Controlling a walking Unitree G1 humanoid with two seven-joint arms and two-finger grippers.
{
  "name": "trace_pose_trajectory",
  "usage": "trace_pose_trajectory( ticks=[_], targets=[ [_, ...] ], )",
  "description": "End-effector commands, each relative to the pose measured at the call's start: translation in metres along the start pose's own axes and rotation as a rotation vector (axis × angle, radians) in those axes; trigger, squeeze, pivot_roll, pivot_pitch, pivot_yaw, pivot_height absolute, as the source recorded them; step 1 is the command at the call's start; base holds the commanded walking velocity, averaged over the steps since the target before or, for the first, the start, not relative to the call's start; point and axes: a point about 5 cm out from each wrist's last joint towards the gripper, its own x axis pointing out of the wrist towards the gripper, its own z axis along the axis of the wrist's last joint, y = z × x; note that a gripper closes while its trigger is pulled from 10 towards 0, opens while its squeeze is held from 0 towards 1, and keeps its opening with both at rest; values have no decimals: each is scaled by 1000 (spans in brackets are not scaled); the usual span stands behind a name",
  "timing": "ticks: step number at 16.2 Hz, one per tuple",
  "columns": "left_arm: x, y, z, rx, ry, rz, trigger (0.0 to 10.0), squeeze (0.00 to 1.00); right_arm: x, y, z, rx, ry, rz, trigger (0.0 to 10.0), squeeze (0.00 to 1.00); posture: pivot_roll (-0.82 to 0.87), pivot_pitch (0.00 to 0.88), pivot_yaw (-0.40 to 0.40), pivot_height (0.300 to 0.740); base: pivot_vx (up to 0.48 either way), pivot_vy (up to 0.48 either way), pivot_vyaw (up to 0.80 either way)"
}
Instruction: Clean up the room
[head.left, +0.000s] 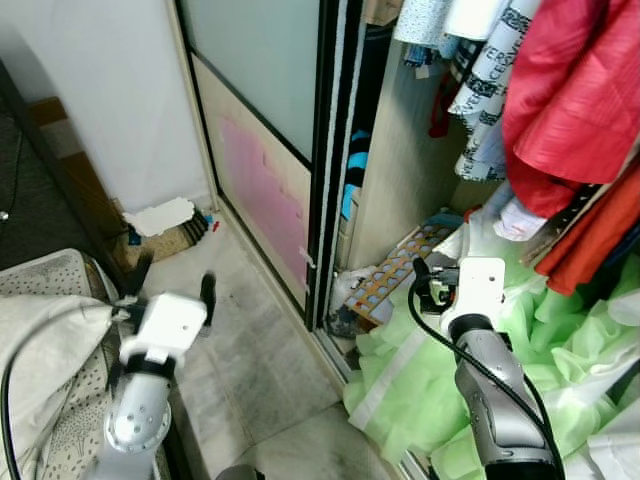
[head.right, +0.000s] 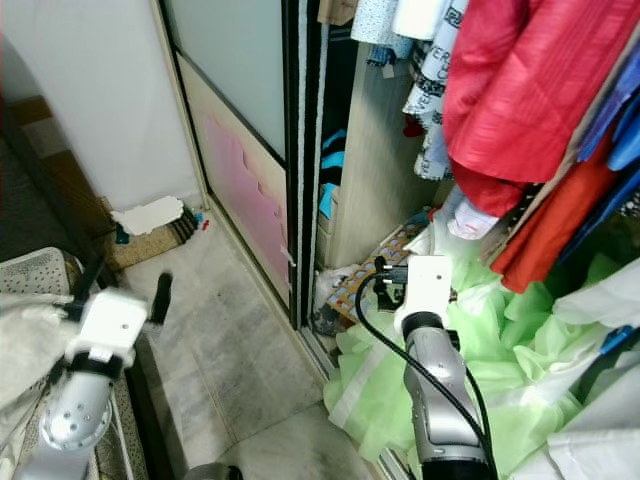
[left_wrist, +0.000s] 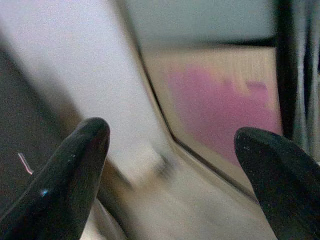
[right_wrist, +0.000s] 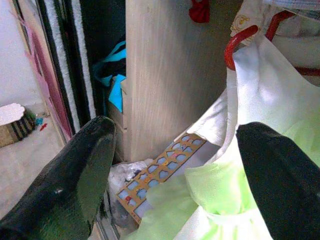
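Room: bedroom corner, pale tiled floor (head.left: 250, 370), white wall (head.left: 110, 90) on the robot's left, open wardrobe ahead and to its right.
Wardrobe door: sliding panel (head.left: 265, 140), frosted upper pane, beige lower part with a pink patch (head.left: 258, 180), dark track edge beside it.
Hanging clothes: red garments (head.left: 575, 100) fill the upper right, patterned white fabric (head.left: 490, 90) next to them.
Green fabric: big pale green heap (head.left: 420, 380) spilling from the wardrobe floor onto the tiles, under and around the right arm.
Bedding: white-grey patterned cover (head.left: 50, 330) at lower left, beside the left arm.
Orange tray: perforated board (right_wrist: 162, 172) leaning at the base of the wooden divider (right_wrist: 167, 75), touching the green heap.
Small clutter: white piece and striped thing (head.left: 165, 225) at the wall base.
Left gripper (head.left: 172, 285): raised over the tiles near the bedding, fingers spread, nothing held.
Right gripper (right_wrist: 172, 165): above the green heap, pointing into the wardrobe, fingers wide apart, empty.
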Motion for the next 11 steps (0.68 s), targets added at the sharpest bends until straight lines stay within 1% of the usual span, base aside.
trace_pose_trajectory(
  ticks=[1, 2, 3, 4, 5, 6, 7, 8, 9, 10, 11],
  targets=[
    [-1, 3, -19, -357, 175, -32, 10000, 0, 3, -1, 5, -1, -9, 10, 10000, 0, 35, 0, -30, 740, 0, 0, 0],
    [-4, -8, -20, -498, 214, -205, 10000, 0, 3, -1, 5, 2, -3, 22, 10000, 0, 39, 0, -36, 740, 0, 0, 0],
    [-19, -24, -13, -630, 273, -496, 10000, 0, 4, -1, 3, -3, 11, 34, 10000, 0, 40, 0, -38, 740, 0, 0, 0],
    [-24, -28, -10, -655, 288, -576, 10000, 0, 4, -1, 2, -6, 14, 38, 10000, 0, 40, 0, -38, 740, 0, 0, 0],
    [-39, -27, -11, -697, 369, -736, 10000, 0, 5, 2, 2, -14, 17, 57, 10000, 0, 38, 0, -35, 740, 0, 0, 0],
    [-40, -25, -12, -672, 379, -741, 10000, 0, 5, 3, 2, -15, 15, 58, 10000, 0, 38, 0, -35, 740, 0, 0, 0],
    [-35, -17, -18, -628, 386, -688, 10000, 0, 5, 2, 2, -15, 16, 56, 10000, 0, 37, 0, -34, 740, 0, 0, 0],
    [-27, -10, -20, -544, 342, -618, 10000, 0, 5, 2, 2, -16, 17, 54, 10000, 0, 40, 0, -35, 740, 0, 0, 0],
    [-19, -6, -19, -442, 300, -563, 10000, 0, 5, 2, 2, -17, 17, 54, 10000, 0, 40, 0, -35, 740, 0, 0, 0],
    [-9, 1, -17, -329, 240, -443, 10000, 0, 6, 1, 3, -19, 10, 52, 10000, 0, 43, 0, -40, 740, 0, 0, 0],
    [-2, 6, -14, -270, 184, -357, 10000, 0, 7, 2, 5, -22, 0, 48, 10000, 0, 44, 0, -40, 740, 0, 0, 0]
  ],
)
